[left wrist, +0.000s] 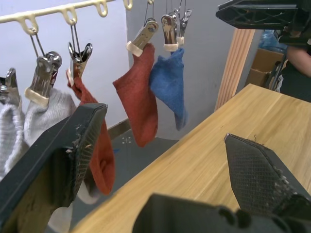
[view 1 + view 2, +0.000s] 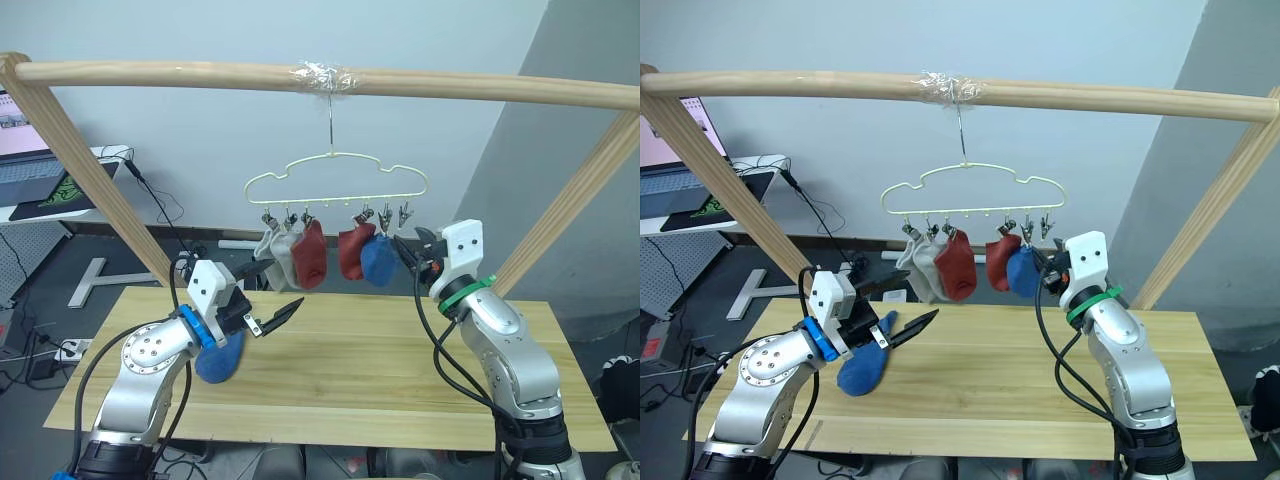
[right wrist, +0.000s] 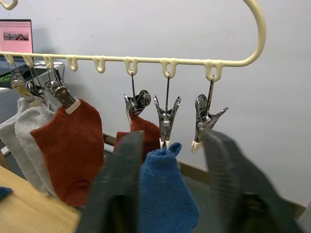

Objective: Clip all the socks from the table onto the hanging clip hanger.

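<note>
Left claw (image 2: 272, 303) hangs spread apart over the counter (image 2: 380, 360), a blue sock (image 2: 220, 360) lying just beneath it. Five socks (image 2: 308, 253) hang clipped on the clip hanger (image 2: 338, 180). Right claw (image 2: 408, 247), fingers apart, sits beside the hung blue one (image 2: 377, 261).

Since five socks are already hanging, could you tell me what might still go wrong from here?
The last blue sock lies on the table right under the open left gripper, partly hidden by the arm, so a grasp may catch only an edge.

The one free clip hangs right beside the clipped blue sock, where the open right gripper hovers. A nudge could swing the hanger or knock that sock loose.
</note>
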